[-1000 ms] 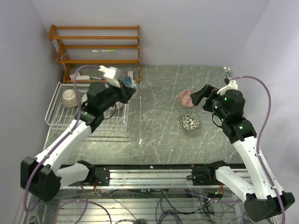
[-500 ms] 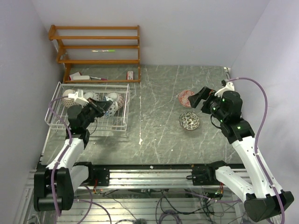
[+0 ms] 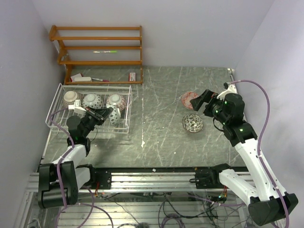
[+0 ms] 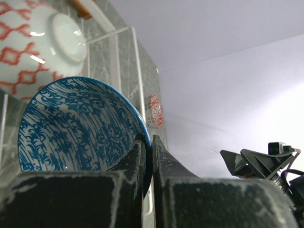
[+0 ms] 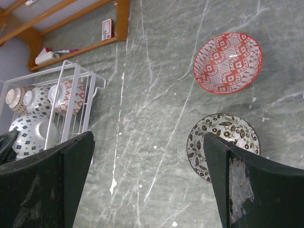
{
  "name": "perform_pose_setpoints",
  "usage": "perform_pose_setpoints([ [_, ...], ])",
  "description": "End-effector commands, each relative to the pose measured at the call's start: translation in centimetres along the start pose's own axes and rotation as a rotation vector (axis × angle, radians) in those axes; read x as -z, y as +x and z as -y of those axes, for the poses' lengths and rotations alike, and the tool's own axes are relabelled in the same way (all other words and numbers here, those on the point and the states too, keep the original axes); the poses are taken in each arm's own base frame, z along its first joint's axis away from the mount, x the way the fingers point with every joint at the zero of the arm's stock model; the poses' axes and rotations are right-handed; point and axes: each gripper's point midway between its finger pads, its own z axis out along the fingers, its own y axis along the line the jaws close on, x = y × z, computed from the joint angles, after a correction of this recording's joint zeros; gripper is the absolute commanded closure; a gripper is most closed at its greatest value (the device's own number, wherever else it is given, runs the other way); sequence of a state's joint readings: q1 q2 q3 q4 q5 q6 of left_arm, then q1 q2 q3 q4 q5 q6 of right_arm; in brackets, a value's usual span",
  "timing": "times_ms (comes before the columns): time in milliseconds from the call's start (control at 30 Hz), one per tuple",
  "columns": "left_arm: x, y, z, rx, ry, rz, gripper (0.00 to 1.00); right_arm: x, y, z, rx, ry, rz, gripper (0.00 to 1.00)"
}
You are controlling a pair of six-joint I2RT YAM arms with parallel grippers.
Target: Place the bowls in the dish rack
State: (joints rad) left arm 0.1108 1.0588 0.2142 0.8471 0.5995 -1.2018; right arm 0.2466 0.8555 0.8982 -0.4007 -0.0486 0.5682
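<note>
My left gripper [image 3: 105, 113] is shut on the rim of a blue-patterned bowl [image 4: 76, 126], held on edge low inside the white wire dish rack [image 3: 56, 124]. In the left wrist view the jaws [image 4: 148, 140] pinch the rim. Three more bowls lie upside down along the rack's far side: a tan one [image 3: 71, 98], a dark-patterned one [image 3: 91, 100] and a red-patterned one [image 3: 115, 100]. A pink-red bowl [image 3: 189, 99] and a black-and-white bowl [image 3: 192, 123] lie on the table. My right gripper [image 3: 200, 100] is open and empty above them.
The orange-brown wooden shelf unit [image 3: 97, 47] stands at the back left with small items on it. In the right wrist view the pink-red bowl [image 5: 228, 62] lies beyond the black-and-white bowl [image 5: 223, 142], and the rack [image 5: 76, 90] is far left.
My left arm has swung down and to the left, carrying the blue bowl from above the rack's right edge down into the rack. My right arm has barely moved.
</note>
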Motion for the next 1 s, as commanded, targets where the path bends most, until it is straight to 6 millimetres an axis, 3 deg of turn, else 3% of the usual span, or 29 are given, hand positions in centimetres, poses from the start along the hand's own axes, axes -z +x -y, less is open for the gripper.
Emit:
perform_pose_setpoints([
  [0, -0.1, -0.6, 0.7, -0.005, 0.046, 0.005, 0.93, -0.3, -0.2, 0.1, -0.003, -0.005, 0.013, 0.02],
  [267, -0.1, -0.5, -2.6, 0.026, -0.078, -0.004, 0.93, -0.8, 0.0, 0.0, 0.001, -0.012, 0.006, 0.02],
  [400, 0.5, -0.4, -5.8, 0.062, -0.186, 0.005, 0.93, -1.2, 0.1, 0.0, 0.0, -0.016, 0.003, 0.02],
  [533, 1.1, -0.3, -8.1, 0.096, -0.251, 0.005, 0.74, -1.7, 0.4, 0.1, 0.004, -0.018, -0.007, 0.02],
  [733, 2.0, -0.7, -10.3, 0.095, -0.326, 0.023, 0.56, -2.2, 0.6, 0.2, 0.009, -0.016, -0.016, 0.02],
  [967, 2.8, -1.9, -11.3, 0.031, -0.416, 0.053, 0.35, -2.6, 1.2, 0.5, 0.009, -0.015, -0.029, 0.02],
])
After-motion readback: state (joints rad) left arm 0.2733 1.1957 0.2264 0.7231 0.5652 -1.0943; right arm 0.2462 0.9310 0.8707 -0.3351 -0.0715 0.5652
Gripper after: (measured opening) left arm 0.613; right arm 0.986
